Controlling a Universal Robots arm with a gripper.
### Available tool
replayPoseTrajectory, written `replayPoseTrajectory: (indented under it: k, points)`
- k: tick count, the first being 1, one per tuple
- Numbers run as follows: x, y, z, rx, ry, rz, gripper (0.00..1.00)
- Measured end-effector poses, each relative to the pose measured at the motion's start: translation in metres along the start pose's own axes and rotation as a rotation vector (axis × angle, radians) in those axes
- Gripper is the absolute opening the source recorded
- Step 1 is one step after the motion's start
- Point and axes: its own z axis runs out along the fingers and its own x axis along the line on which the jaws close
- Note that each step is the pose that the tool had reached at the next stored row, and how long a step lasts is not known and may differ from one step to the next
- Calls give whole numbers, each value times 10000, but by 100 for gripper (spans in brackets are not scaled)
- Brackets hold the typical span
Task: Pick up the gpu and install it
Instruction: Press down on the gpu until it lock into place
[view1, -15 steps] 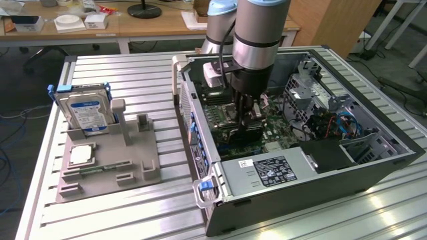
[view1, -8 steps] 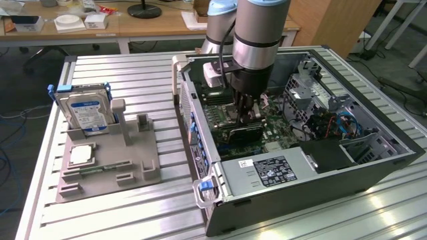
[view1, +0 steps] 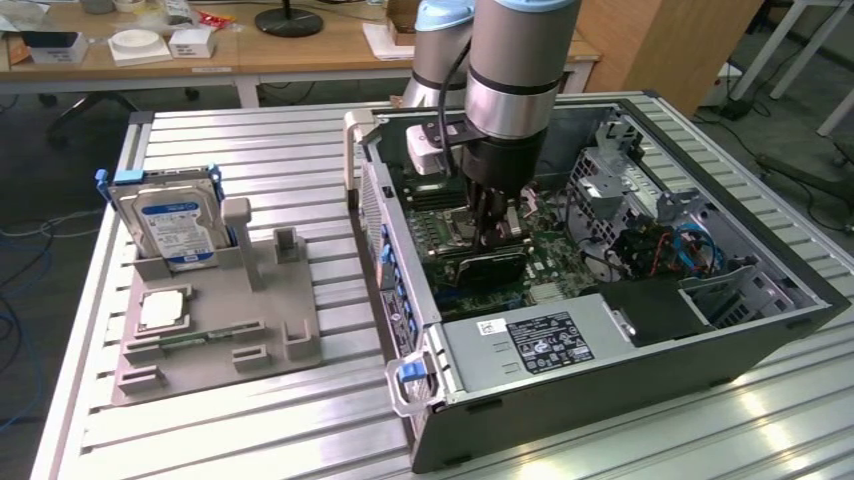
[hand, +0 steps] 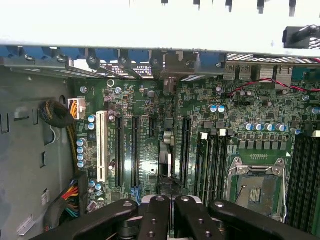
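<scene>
The gpu stands on edge inside the open computer case, low over the green motherboard, seen as a dark flat card directly beneath the tool. The tool's black fingers reach straight down from the arm and are pinched narrow on the card's upper edge, so the card hangs between them. In the wrist view the tool has its two inner fingers drawn close together, and a thin edge-on strip, the gpu, runs away from them over the motherboard, between the long black expansion slots and lined up with one of them; whether it is seated in a slot cannot be told. The empty processor socket lies to one side of it.

Nearer the camera in the exterior view, the grey power supply with its black label fills the case's front corner. To the exterior view's left, well apart from the case, a grey fixture tray sits on the ribbed metal table, holding an upright hard drive with a blue-white label.
</scene>
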Motion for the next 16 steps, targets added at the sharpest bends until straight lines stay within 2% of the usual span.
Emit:
replayPoseTrajectory:
  k: [6,7,8,16]
  points:
    - [0,0,0,0,0,0,10]
    - [0,-2,0,-20,1,0,10]
    - [0,-4,-1,-144,1,0,10]
    - [0,-38,-5,-1598,-2,5,10]
